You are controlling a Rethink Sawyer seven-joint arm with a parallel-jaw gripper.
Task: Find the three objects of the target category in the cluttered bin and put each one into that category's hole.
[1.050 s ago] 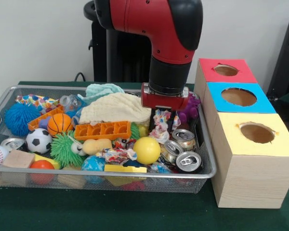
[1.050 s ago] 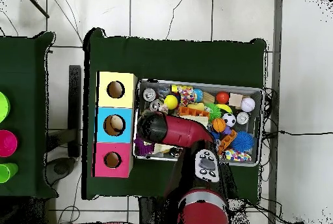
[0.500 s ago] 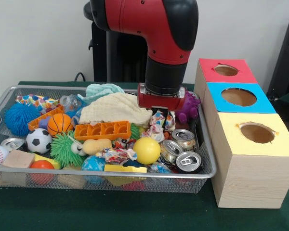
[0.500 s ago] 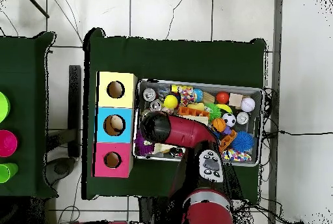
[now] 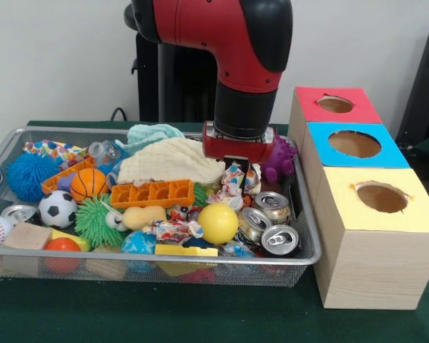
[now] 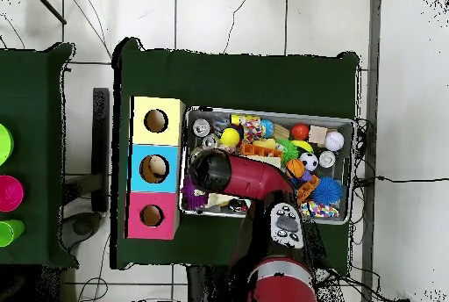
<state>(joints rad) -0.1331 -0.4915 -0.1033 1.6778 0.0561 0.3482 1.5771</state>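
Note:
My gripper (image 5: 238, 170) hangs over the right half of the wire bin (image 5: 200, 259), shut on a crumpled colourful wrapper (image 5: 236, 183) that still lies in the clutter. Only short black finger stubs show under the red wrist. A second crumpled wrapper (image 5: 173, 230) lies near the bin's front, beside a yellow ball (image 5: 218, 223). Three cans (image 5: 279, 239) lie in the front right corner. To the right stand the boxes with a red hole (image 5: 335, 104), a blue hole (image 5: 354, 143) and a yellow hole (image 5: 381, 197). In the overhead view the arm (image 6: 230, 176) covers the gripper.
A cream cloth (image 5: 171, 161) and an orange tray (image 5: 152, 193) lie left of the gripper, and a purple toy (image 5: 280, 161) sits behind it. Balls, a green spiky toy (image 5: 95, 220) and blocks fill the bin's left half. The boxes (image 6: 156, 168) adjoin the bin's side.
The gripper has closed, and the crumpled wrapper is still in the clutter.

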